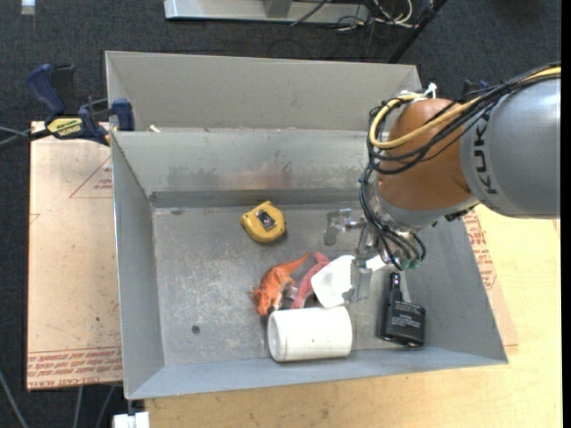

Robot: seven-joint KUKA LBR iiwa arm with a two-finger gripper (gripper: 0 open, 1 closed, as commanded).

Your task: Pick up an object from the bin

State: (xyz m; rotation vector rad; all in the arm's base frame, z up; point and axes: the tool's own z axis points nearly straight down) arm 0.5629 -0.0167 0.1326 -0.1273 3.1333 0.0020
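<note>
While hovering near white cylinder (310, 333), showing end effector (350, 253) spread wide beside white plastic piece (332, 279); black box (403, 321) right of cylinder.

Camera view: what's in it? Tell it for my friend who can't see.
A robot arm's gripper hangs over a small white thing in a grey metal bin. Around it lie an orange toy, a white cylinder, a black box and a yellow tape measure.

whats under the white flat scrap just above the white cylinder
A pink strip sticks out from under the white flat scrap on its left side, next to the crumpled orange toy. How far the strip runs beneath is covered.
</note>
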